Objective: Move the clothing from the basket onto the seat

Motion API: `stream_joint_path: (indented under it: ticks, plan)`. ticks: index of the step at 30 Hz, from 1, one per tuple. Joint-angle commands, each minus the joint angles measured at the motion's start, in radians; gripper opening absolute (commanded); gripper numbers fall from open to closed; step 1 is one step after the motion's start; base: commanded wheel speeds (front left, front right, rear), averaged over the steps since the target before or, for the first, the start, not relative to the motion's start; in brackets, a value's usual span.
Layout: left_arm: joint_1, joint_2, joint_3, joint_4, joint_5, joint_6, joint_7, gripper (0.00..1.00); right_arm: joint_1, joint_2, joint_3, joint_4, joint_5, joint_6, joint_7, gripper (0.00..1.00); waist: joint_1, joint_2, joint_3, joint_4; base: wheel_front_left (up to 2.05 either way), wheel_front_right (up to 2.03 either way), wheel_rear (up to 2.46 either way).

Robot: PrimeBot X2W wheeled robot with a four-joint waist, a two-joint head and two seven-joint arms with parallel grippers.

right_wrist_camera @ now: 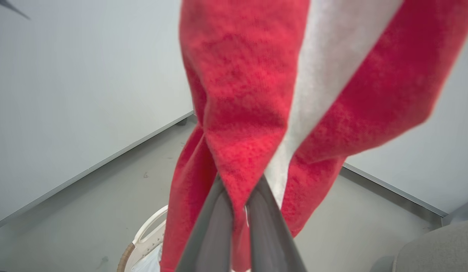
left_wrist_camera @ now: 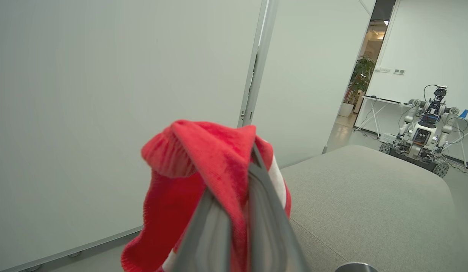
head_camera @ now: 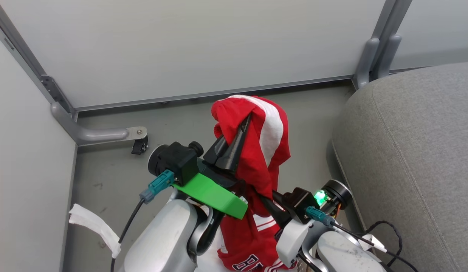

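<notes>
The red clothing (head_camera: 265, 151) with a white stripe hangs lifted above the floor, held by both grippers. My left gripper (head_camera: 246, 122) points up into its top fold and is shut on the clothing (left_wrist_camera: 188, 170). Lower down, my right gripper (head_camera: 263, 199) reaches in from the right, shut on a bunched part of the clothing (right_wrist_camera: 249, 94). Dark lettering shows at the garment's bottom edge (head_camera: 252, 263). The basket (right_wrist_camera: 142, 237), white with a brown woven rim, sits below my right gripper (right_wrist_camera: 240, 187). The grey seat (head_camera: 408, 151) lies to the right, close to the right arm.
White partition walls close off the far side and the left. A grey metal foot (head_camera: 105, 134) with a small caster (head_camera: 140, 145) stands on the floor at the left. A white cloth strip (head_camera: 94, 224) lies at lower left. Another robot (left_wrist_camera: 423, 128) stands beyond the seat (left_wrist_camera: 370, 196).
</notes>
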Motion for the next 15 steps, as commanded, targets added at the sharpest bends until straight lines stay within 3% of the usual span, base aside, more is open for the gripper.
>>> stream_joint_path:
  ticks: [1,7,8,9,15]
  plan:
    - [-0.003,0.002,0.005,-0.001,0.000,-0.003,0.001,0.00,-0.002,-0.003,-0.003,-0.006,0.011,-0.001,-0.002,0.00,0.0001,0.0000,0.001,-0.002,0.00,0.00,0.00]
    - [0.008,0.002,0.016,0.003,0.000,-0.003,0.001,0.00,0.002,-0.003,-0.005,-0.016,0.019,-0.001,-0.002,0.00,0.0001,0.0000,0.000,-0.020,0.00,0.00,0.00]
    - [0.008,0.002,0.019,0.003,0.001,-0.003,0.001,0.43,0.002,-0.003,-0.006,-0.020,0.019,-0.001,-0.002,0.00,0.0001,0.0000,0.001,-0.023,0.00,0.00,0.00]
    - [0.009,0.002,0.022,0.001,0.007,-0.003,0.001,0.99,0.003,-0.003,-0.007,-0.024,0.018,-0.001,-0.002,0.00,0.0001,0.0000,0.001,-0.026,0.00,0.00,0.00]
    - [0.021,0.002,0.037,0.003,0.029,-0.003,0.001,1.00,0.020,-0.003,-0.020,-0.041,0.010,-0.001,-0.002,0.00,0.0001,0.0000,0.001,-0.045,0.00,0.00,0.00]
